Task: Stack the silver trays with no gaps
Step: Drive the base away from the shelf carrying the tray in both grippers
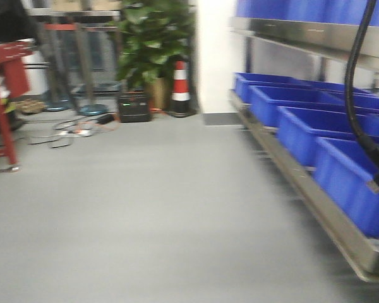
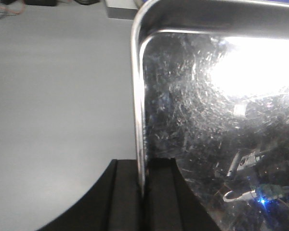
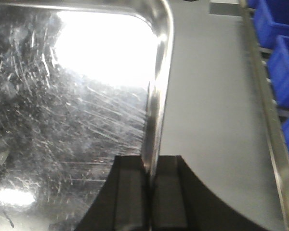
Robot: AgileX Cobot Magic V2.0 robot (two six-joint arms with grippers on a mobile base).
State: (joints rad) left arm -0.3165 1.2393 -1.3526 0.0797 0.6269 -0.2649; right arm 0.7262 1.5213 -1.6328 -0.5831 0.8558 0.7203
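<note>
Shiny scratched stainless-steel tray is being held both sides: left gripper clamping its frame-left rim, right gripper clamping frame-right rim, both at bottom centre.

A tray hangs above the floor, its left rim between the jaws of the left gripper, its right rim between those of the right gripper. Bins line a rack to the right. Far behind, a cone stands just right of a plant.

Workshop or warehouse, blue bins on steel racking, traffic cone
</note>
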